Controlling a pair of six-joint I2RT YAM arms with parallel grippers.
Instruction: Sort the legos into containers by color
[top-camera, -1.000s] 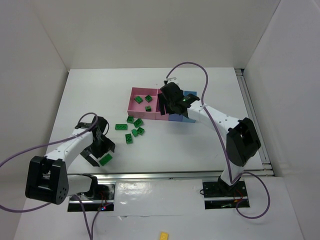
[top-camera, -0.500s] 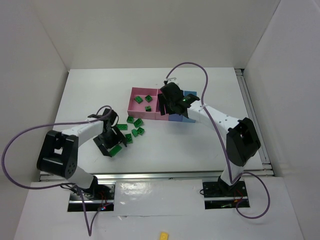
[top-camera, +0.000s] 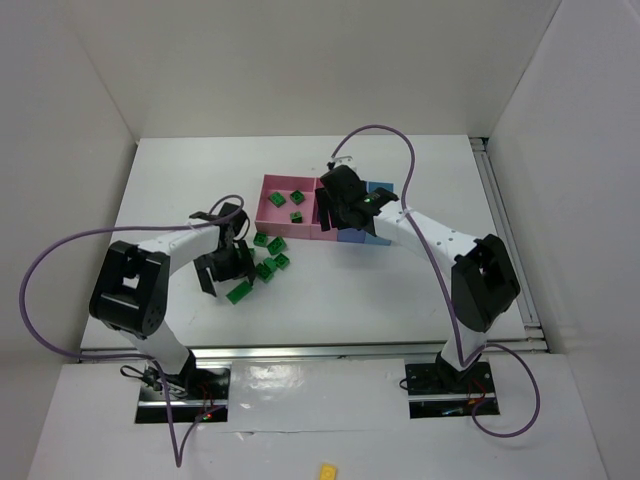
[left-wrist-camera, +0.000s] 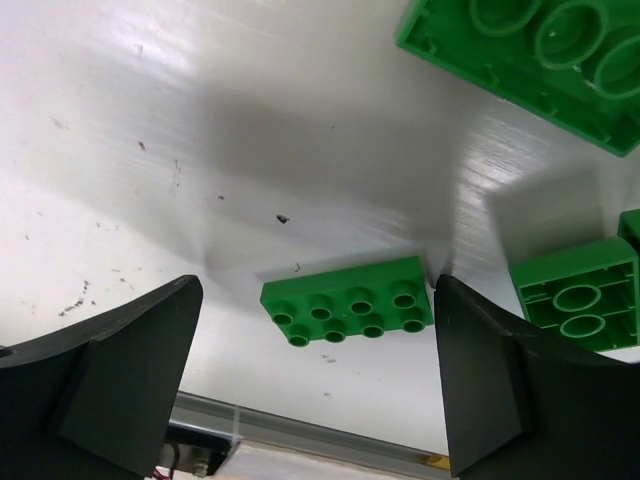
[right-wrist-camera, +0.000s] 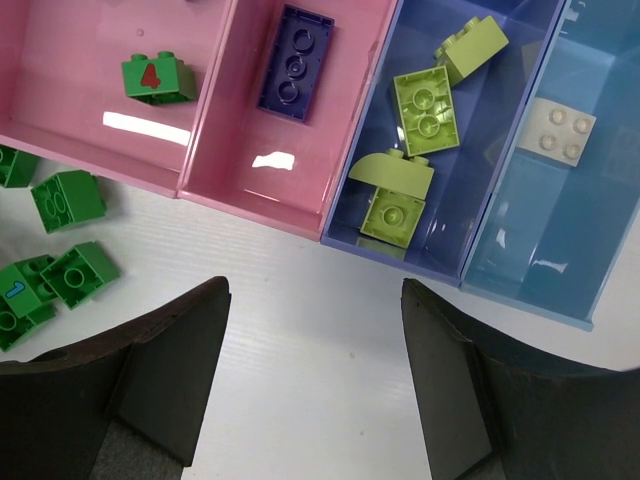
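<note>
While left pincer (left-wrist-camera: 315, 330) gapes wide, green lego (left-wrist-camera: 348, 312) lying in its gap, unheld, right pincer (right-wrist-camera: 312, 300) ajar, empty

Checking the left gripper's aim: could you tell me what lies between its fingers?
A flat green eight-stud brick, studs up, shown in the left wrist view.

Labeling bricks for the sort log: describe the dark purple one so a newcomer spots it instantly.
On the white table, find the tray of pink and blue compartments. Its narrower pink compartment, bordering the blue compartment, holds a single long brick. It is dark purple-blue, while the neighbouring bricks are green or yellow-green.
</note>
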